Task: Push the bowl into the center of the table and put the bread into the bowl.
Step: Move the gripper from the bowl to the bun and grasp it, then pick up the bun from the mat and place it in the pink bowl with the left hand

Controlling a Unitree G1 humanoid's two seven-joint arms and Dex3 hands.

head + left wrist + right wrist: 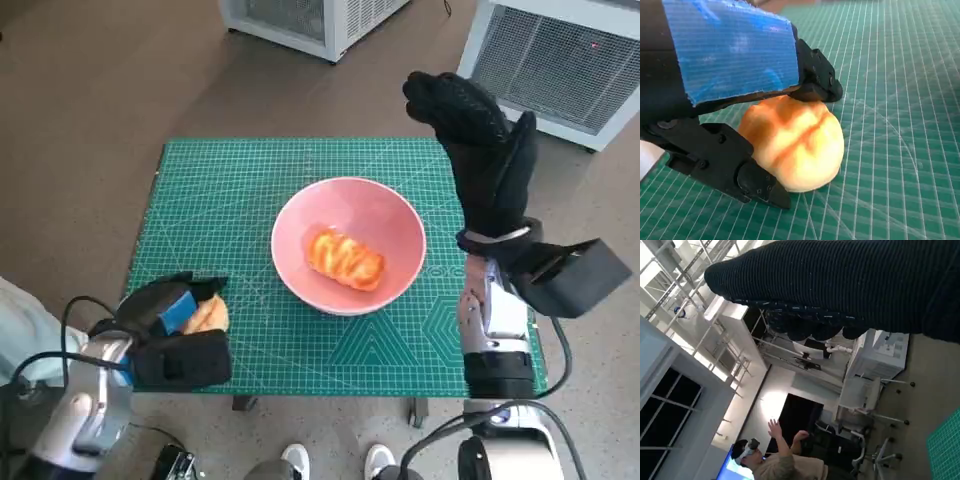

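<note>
Left robot hand (175,335) at near-left worktop (250,170) corner grips a bread roll (795,145), still to go into the centred pink bowl (385,215) already holding one pastry (346,258); right robot hand (480,150) raised, empty, fingers apart.

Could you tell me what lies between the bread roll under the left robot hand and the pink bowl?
Only bare green cutting mat separates the bread roll from the pink bowl, per the head view.

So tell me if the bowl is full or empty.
Not empty: the bowl holds one bread; the left hand grips another.
</note>
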